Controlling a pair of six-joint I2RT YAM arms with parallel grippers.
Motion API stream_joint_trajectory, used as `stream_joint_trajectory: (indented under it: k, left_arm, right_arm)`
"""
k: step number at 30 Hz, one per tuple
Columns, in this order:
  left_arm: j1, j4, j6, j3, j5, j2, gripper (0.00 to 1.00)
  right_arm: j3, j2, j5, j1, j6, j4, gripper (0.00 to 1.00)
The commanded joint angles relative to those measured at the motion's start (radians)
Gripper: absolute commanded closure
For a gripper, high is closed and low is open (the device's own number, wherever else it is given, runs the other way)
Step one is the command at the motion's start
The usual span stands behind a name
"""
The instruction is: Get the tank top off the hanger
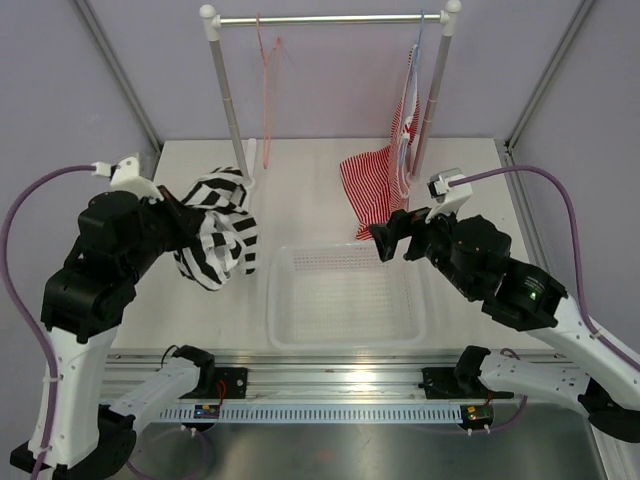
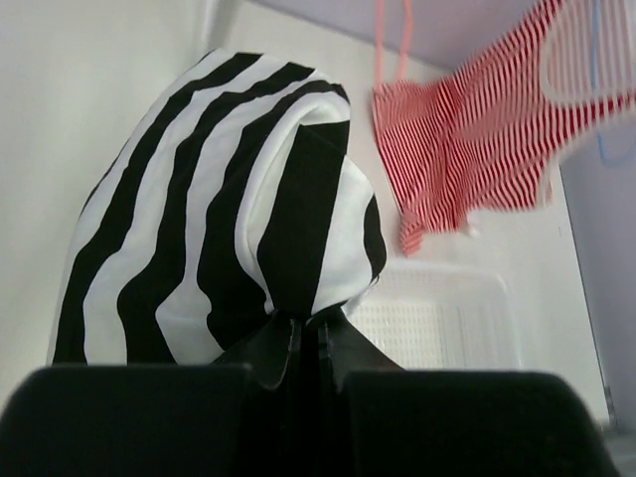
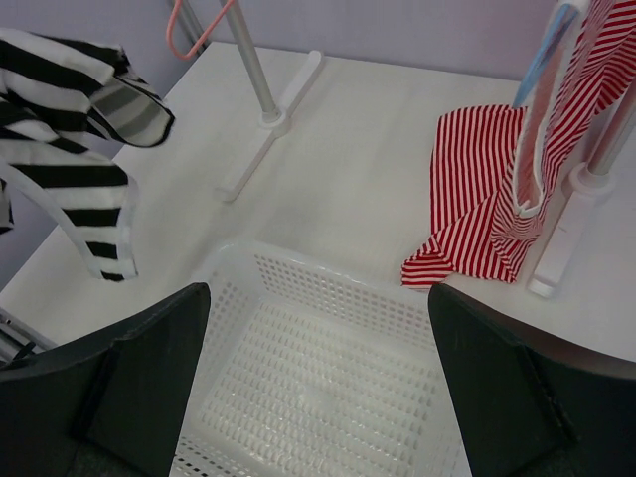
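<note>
The black-and-white striped tank top (image 1: 222, 228) hangs bunched from my left gripper (image 1: 192, 212), off the hanger and above the table left of the basket. In the left wrist view my gripper (image 2: 308, 333) is shut on the tank top (image 2: 238, 209). The tank top also shows at the left of the right wrist view (image 3: 70, 149). The pink wire hanger (image 1: 268, 75) hangs bare on the rail at the back; its lower part shows in the left wrist view (image 2: 390, 45) and the right wrist view (image 3: 189, 30). My right gripper (image 1: 385, 240) is open and empty over the basket's right rear corner, its fingers (image 3: 139, 378) wide apart.
A white perforated basket (image 1: 290, 330) sits at the table's front middle. A white rack with a metal rail (image 1: 330, 18) stands at the back. A red-and-white striped top (image 1: 375, 185) hangs from a pale blue hanger (image 1: 418, 50) by the rack's right post.
</note>
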Motion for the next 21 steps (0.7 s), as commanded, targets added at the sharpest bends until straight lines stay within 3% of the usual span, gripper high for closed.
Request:
stream_joint_trajectory:
  k: [1,11,21]
  left_arm:
    - [-0.039,-0.034,0.094,0.030,0.294,0.046,1.00]
    - [-0.246,0.072,0.009,-0.048,0.382,0.109,1.00]
    - [-0.556,0.104,-0.014,-0.007,0.239,0.370,1.00]
  right_arm:
    - [0.063,-0.033,0.099,-0.003,-0.024,-0.034,0.01]
    - [0.112,-0.084,0.149,-0.003,-0.027,-0.102,0.01]
    - [0.115,-0.109,0.149,-0.003,-0.020,-0.120,0.00]
